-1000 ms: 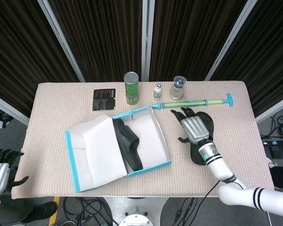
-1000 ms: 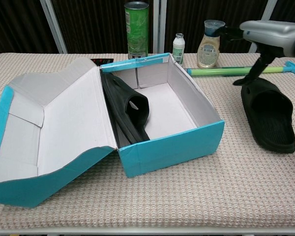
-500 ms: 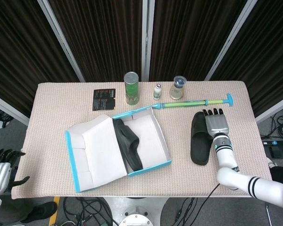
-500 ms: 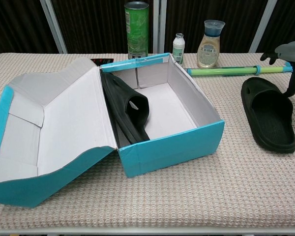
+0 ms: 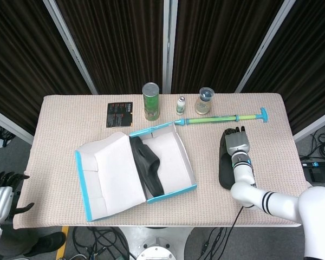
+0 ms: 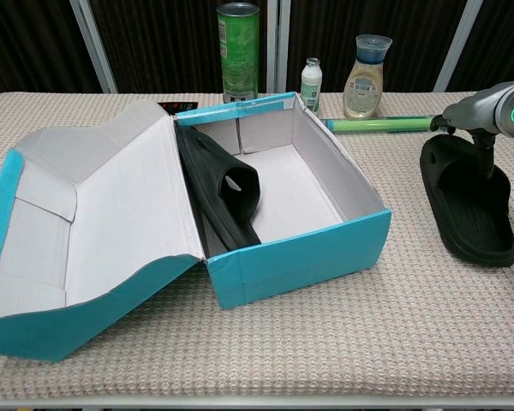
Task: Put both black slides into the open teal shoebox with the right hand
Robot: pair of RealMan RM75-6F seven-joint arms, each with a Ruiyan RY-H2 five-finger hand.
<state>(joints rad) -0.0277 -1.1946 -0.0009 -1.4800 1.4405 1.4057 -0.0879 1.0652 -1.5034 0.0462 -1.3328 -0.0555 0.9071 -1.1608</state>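
The open teal shoebox (image 5: 170, 194) (image 6: 300, 250) sits mid-table with its lid (image 6: 94, 223) folded out to the left. One black slide (image 5: 147, 165) (image 6: 227, 193) leans on edge inside it, against the left wall. The other black slide (image 5: 224, 169) (image 6: 467, 205) lies flat on the cloth to the right of the box. My right hand (image 5: 236, 144) (image 6: 490, 116) hovers over that slide's far end, back up, with dark fingers (image 6: 484, 152) reaching down to the strap; I see no closed grip. My left hand (image 5: 0, 197) hangs off the table's left corner, holding nothing.
Along the back stand a green can (image 5: 150, 101), a small white bottle (image 5: 180, 104) and a capped jar (image 5: 205, 101). A green rod with teal ends (image 5: 222, 117) lies just behind the loose slide. A black card (image 5: 119, 114) lies at the back left.
My right hand has swung from beside the slide's right edge to above its far end, fingers now pointing down onto the strap. The slide and box have not moved.
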